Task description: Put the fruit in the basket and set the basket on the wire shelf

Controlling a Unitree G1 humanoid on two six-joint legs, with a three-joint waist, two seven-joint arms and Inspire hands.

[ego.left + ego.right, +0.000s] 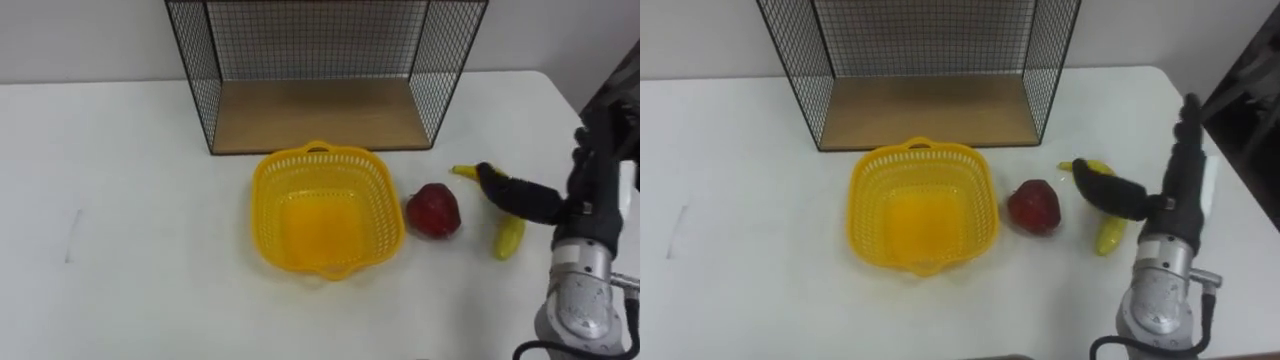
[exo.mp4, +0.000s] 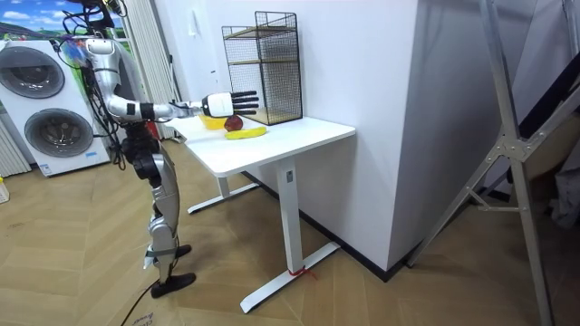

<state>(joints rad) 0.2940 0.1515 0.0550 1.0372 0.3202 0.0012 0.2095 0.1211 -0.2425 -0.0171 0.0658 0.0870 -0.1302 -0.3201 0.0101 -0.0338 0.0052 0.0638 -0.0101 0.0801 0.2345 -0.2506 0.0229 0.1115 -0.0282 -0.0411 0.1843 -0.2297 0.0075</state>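
A yellow plastic basket stands empty on the white table, just in front of the black wire shelf with its wooden floor. To the basket's right lies a red apple, and right of that a yellow banana. My right hand hovers open above the banana, fingers straight and thumb stretched out over the banana's far end, holding nothing. In the room view I stand at the table's edge with that right hand held out over the fruit.
The table's right edge runs well to the right of the banana. Washing machines stand behind me on the room view's left, and a wall rises behind the table.
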